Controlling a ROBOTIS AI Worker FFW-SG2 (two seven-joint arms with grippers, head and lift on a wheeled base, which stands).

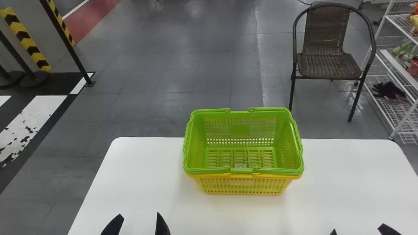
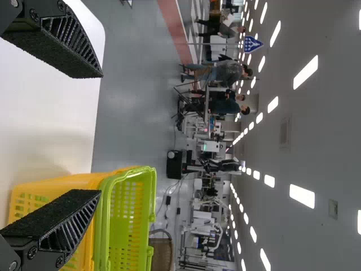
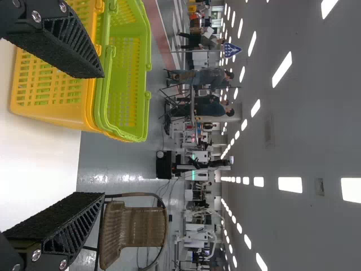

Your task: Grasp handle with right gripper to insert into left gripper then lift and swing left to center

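Head view: before you, the green basket (image 1: 240, 130) sits nested in the yellow basket (image 1: 241, 186), upright, its handles (image 1: 277, 170) folded down along the rim. The pair stands on the white table (image 1: 147, 169), midway along the far side. Toward the bottom edge lie your two grippers, both clear of the baskets: the left gripper (image 1: 139, 216), left of the pair, its fingers spread wide with nothing between them; the right gripper (image 1: 357, 228), right of the pair, likewise spread and holding nothing. Beyond the table, right, note the wicker chair (image 1: 328, 65) beside a white wire shelf (image 1: 395, 71); far left, a striped yellow-and-black barrier (image 1: 27, 42).
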